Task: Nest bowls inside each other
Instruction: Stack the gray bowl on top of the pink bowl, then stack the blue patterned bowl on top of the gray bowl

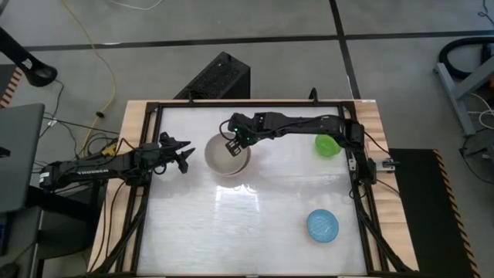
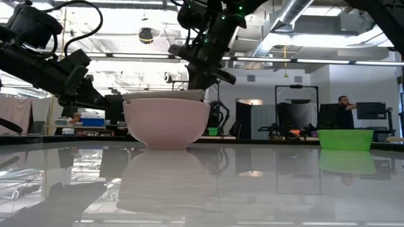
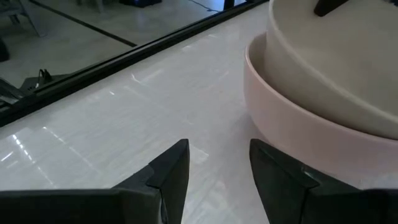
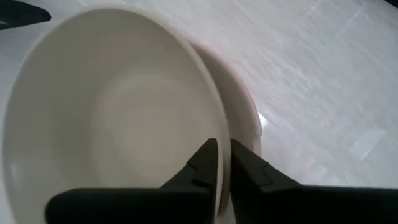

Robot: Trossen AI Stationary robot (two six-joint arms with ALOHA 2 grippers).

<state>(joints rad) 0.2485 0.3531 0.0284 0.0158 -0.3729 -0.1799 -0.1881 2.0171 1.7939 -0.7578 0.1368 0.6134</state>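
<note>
A grey-beige bowl (image 4: 112,118) sits inside the pale pink bowl (image 2: 167,123) at the table's middle left, its rim (image 2: 164,96) showing just above the pink one. My right gripper (image 4: 225,158) hangs over the far right part of that rim, slightly open, one finger inside the grey-beige bowl and one outside. My left gripper (image 3: 219,155) stands open and low just left of the pink bowl (image 3: 298,130), with nothing between its fingers. The green bowl (image 1: 327,145) stands at the far right. The blue bowl (image 1: 322,225) stands at the near right. My right gripper straddles the grey-beige bowl's rim (image 4: 219,134), one finger inside and one outside. The fingers slant down from the table's right. A narrow gap shows between them, and I cannot tell whether either touches the rim. The bowl rests in the pink bowl.
A dark raised frame (image 1: 154,108) runs around the white tabletop. Bare tabletop lies along the near edge and in the middle between the stacked bowls and the blue bowl. A person (image 2: 344,104) shows far back in the room.
</note>
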